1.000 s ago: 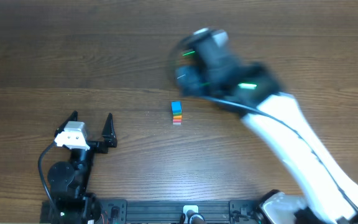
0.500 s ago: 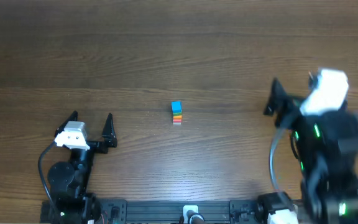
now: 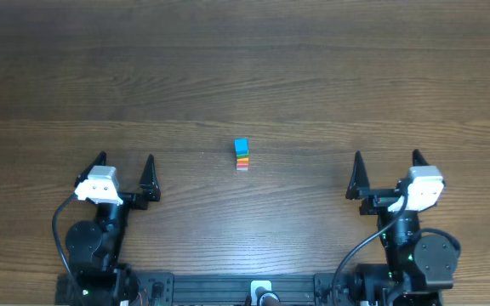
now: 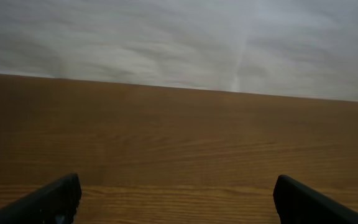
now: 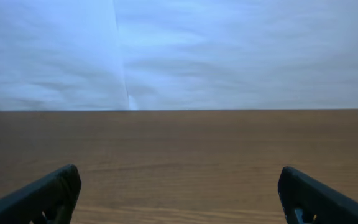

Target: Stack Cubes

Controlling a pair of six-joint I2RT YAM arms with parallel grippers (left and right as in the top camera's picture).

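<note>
Wood table (image 3: 245, 68), cube stack (image 3: 242, 155) ctr, blue top

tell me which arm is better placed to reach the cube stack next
Left, slightly: the left claw sits a bit nearer the cube stack than the right claw; both are open and empty.

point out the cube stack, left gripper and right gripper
cube stack (image 3: 242, 155), top view, middle of the stack
left gripper (image 3: 126, 157), top view, midway between its open fingertips
right gripper (image 3: 386, 155), top view, midway between its open fingertips
</note>
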